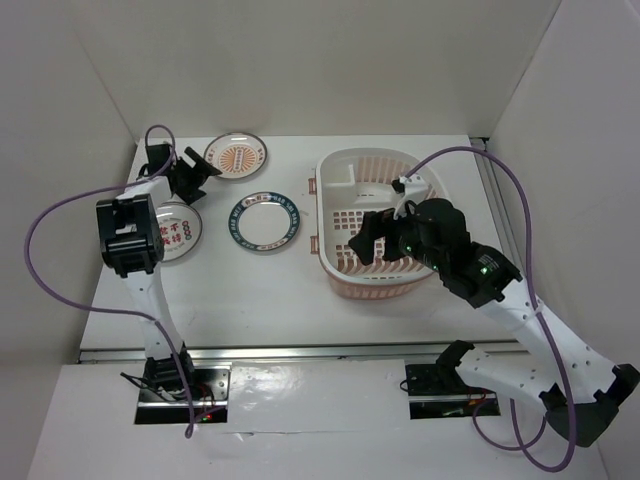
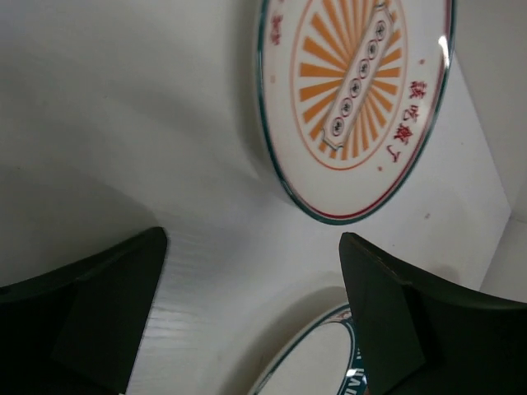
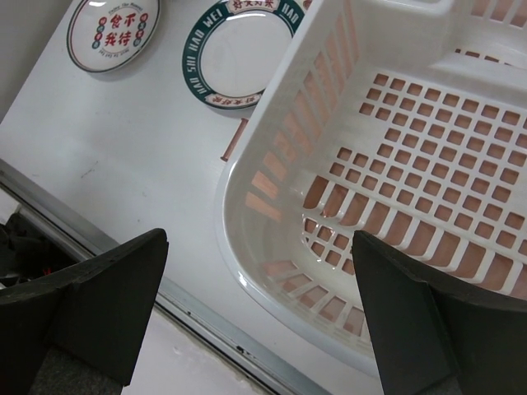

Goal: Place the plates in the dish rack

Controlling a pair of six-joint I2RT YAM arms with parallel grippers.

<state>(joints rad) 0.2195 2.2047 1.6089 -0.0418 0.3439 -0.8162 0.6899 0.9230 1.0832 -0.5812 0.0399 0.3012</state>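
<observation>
Hanging over the desk (image 1: pixel 260 290), the left jaws stand spread wide just beside the orange sunburst plate (image 1: pixel 236 157), gripping nothing. The red-marked plate (image 1: pixel 182 235) and the blue-rimmed plate (image 1: pixel 264 221) lie flat nearby, all three left of the dish rack (image 1: pixel 335 170). The right jaws, equally spread and holding nothing, hang over the rack's left side.

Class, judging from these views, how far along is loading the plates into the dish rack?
Done: nothing; the dish rack holds no plate. In hand: nothing held; the open left gripper hovers by the orange sunburst plate, the open right gripper over the rack. Left: all three plates, including the blue-rimmed plate and red-marked plate, lie on the table.
</observation>
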